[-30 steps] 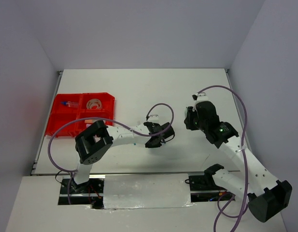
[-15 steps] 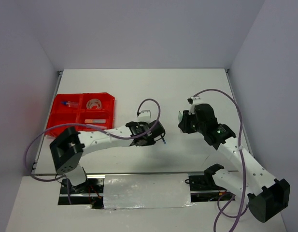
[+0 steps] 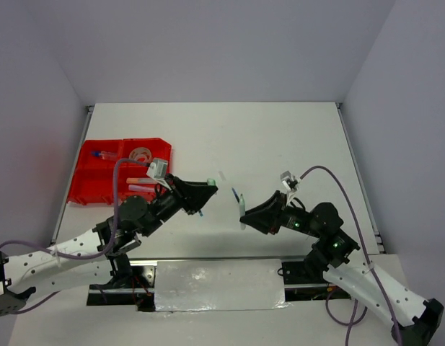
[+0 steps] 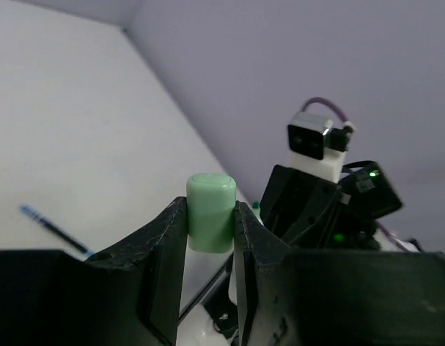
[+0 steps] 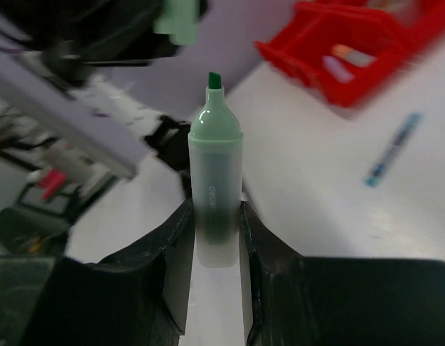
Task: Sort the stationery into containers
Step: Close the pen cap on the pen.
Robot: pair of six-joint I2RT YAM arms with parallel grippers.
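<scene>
The glossy red plastic tray (image 3: pixel 78 193) lies by the left edge of the table (image 3: pixel 280 137). The left gripper (image 3: pixel 206 189) pinches a smooth, round-topped green cap (image 4: pixel 210 209). A thin blue pen (image 3: pixel 235 194) lies between the arms. The right gripper (image 3: pixel 244 211) clamps a translucent, chisel-tipped green marker (image 5: pixel 216 180).

The setting is identified as a robotics lab test cell. A white table (image 3: pixel 280 130) is enclosed on three sides by plain pale walls (image 3: pixel 222 50). A left arm (image 3: pixel 78 249) and a right arm (image 3: pixel 366 277) are bolted at its near edge, purple cables (image 3: pixel 323 168) are left exposed, and a taped plate (image 3: pixel 218 285) is fitted between the bases.
</scene>
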